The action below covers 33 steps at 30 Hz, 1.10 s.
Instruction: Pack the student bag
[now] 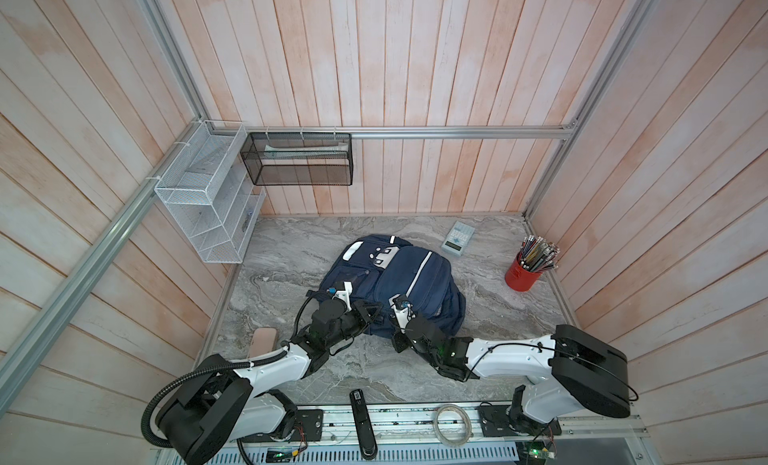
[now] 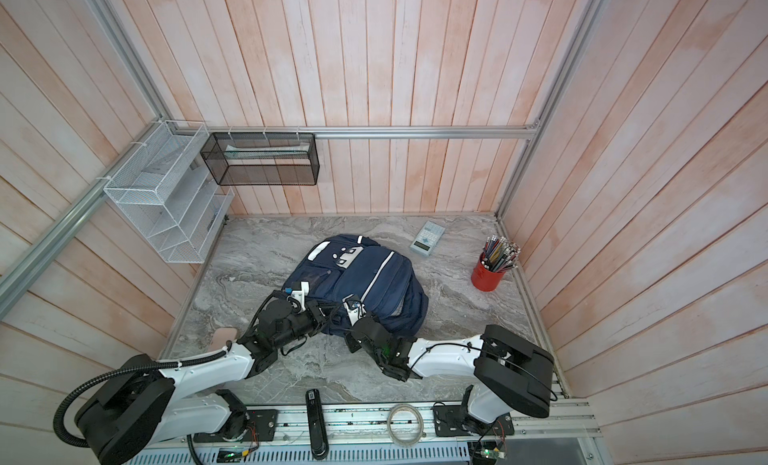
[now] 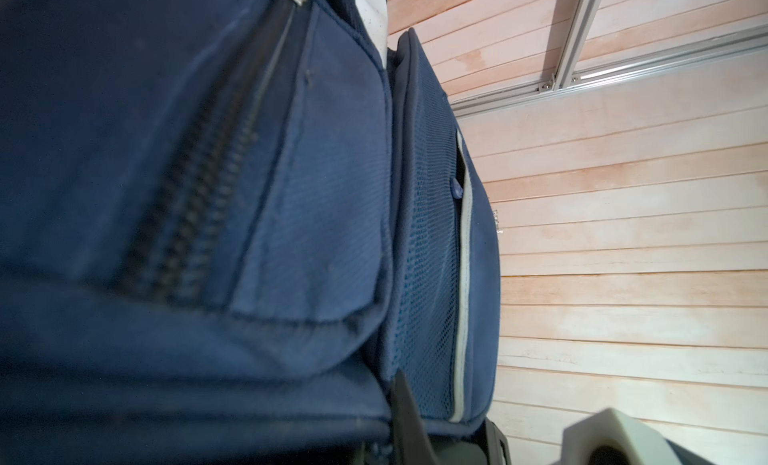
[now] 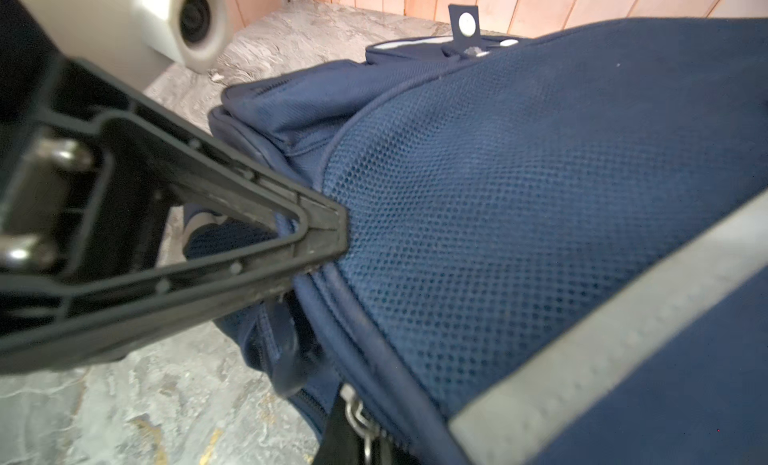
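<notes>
Left pincer [image 4: 322, 236] pinching student bag [image 1: 415, 276] seam; right pincer [image 4: 343, 429] closed by zip pull [image 4: 358, 409]; calculator [image 1: 458, 238], pencil cup [image 1: 523, 276] beyond.

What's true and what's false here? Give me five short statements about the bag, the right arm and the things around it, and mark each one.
1. The student bag lies on the marble table. True.
2. The red cup is empty. False: it is full of pencils.
3. The calculator is tucked inside the bag. False: it lies on the table beyond the bag, apart from it.
4. The right gripper has its jaws closed at the bag's near edge. True.
5. The black mesh basket stands on the table. False: it hangs above the table from a metal rail.
</notes>
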{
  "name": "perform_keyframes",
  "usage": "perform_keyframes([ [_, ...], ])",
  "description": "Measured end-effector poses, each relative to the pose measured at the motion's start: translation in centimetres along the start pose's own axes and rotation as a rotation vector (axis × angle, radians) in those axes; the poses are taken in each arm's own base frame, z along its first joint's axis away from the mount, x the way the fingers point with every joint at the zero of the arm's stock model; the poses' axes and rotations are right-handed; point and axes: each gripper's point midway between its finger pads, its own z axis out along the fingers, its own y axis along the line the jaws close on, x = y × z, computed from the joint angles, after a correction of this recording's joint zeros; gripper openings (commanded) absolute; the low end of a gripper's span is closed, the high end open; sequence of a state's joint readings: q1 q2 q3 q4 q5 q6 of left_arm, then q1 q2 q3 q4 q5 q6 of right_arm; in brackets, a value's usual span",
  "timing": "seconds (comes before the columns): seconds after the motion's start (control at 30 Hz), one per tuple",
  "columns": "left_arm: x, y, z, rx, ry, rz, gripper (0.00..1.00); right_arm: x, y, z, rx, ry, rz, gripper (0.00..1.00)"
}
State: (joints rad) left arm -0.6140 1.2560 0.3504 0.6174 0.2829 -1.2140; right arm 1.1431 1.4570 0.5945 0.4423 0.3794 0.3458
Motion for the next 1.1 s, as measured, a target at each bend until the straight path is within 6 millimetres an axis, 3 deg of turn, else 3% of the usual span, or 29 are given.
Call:
perform_keyframes([
  [0.33,1.8,-0.9,1.0,0.056,0.197,0.023,0.00,1.0,-1.0,-3.0,-0.042,0.021,0.120,0.00],
  [0.57,2.2,-0.9,1.1,0.053,0.230,0.026,0.00,1.4,-1.0,-3.3,-0.062,0.037,0.140,0.00],
  [0.7,2.3,-0.7,1.4,0.057,0.232,0.027,0.20,1.5,-1.2,-3.2,-0.071,0.052,0.141,0.04],
  [0.83,1.8,0.4,1.9,0.043,0.185,0.029,0.61,1.8,-2.1,-2.9,-0.038,0.091,0.110,0.05],
  [0.87,1.8,0.8,2.1,0.032,0.172,0.031,0.66,1.9,-2.2,-2.6,-0.030,0.107,0.101,0.07],
  [1.0,2.6,1.8,2.6,-0.011,0.135,0.049,0.69,2.3,-1.8,-1.7,-0.023,0.173,0.072,0.08],
  [1.1,3.2,2.3,3.3,-0.034,0.108,0.069,0.69,2.6,-1.9,-1.6,-0.011,0.202,0.065,0.15],
])
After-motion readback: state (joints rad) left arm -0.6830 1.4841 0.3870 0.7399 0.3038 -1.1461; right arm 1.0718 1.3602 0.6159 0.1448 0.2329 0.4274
